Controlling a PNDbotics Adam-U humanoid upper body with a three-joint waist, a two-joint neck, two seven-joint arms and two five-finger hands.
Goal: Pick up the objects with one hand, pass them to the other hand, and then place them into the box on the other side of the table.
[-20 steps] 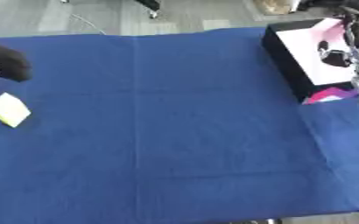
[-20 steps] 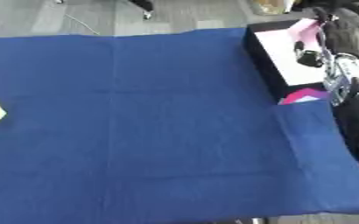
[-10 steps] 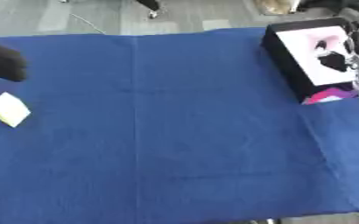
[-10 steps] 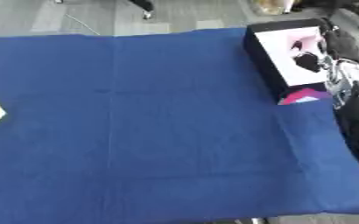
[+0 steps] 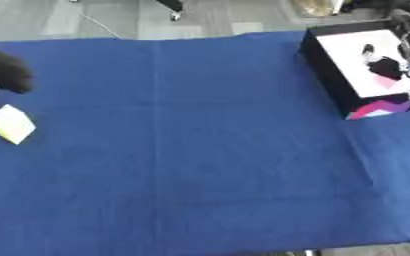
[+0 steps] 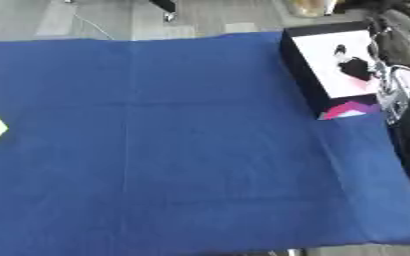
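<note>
Pale yellow block (image 5: 11, 124) lies at the table's (image 5: 200, 150) left edge, well apart from the box (image 5: 357, 70) on the far right. Looks light, thick, solid; probably pinch its sides. Left hand (image 5: 3, 70) dark above it, right hand (image 6: 392, 95) beside box; fingers unclear on both.

The box (image 5: 366, 70) stands at the far right of the cloth-covered bench (image 5: 200, 150). The right hand's dark fingers reach over the box. Well apart from the box, at the bench's left edge, lies a thick block, with a dark rounded object (image 5: 5, 71) just behind it.
</note>
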